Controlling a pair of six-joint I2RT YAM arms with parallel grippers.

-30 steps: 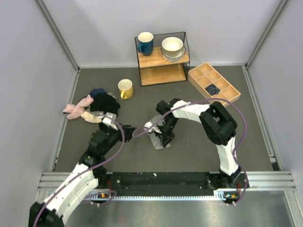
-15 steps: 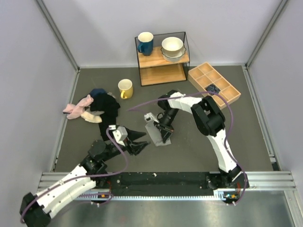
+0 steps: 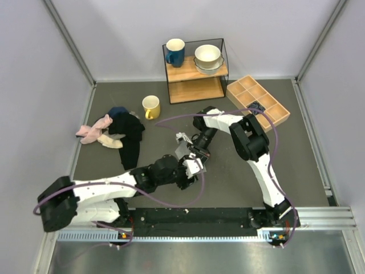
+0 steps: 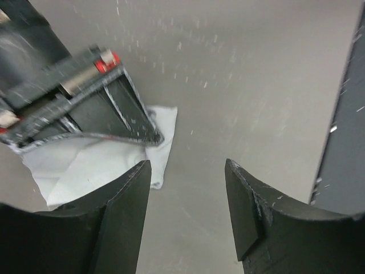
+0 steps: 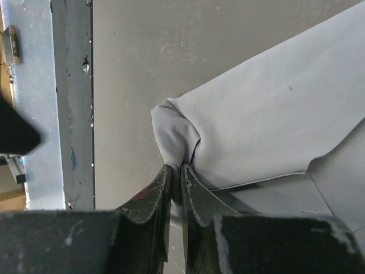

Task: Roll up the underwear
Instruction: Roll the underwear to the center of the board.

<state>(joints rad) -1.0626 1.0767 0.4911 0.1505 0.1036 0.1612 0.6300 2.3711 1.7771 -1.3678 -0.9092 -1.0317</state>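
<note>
The light grey underwear lies at the table's centre, largely hidden under both grippers in the top view. My right gripper is shut on a bunched fold at the edge of the underwear, and it shows in the top view too. My left gripper is open and empty, low over bare table just in front of the underwear. In the top view the left gripper sits just in front of the right one.
A clothes pile lies at the left and a yellow mug behind it. A shelf with a blue mug and bowls stands at the back. A wooden tray holds a dark blue bundle.
My left arm has swung from the left side across to the centre, its open gripper now beside the underwear. My right gripper stays shut on the cloth and has shifted slightly.
</note>
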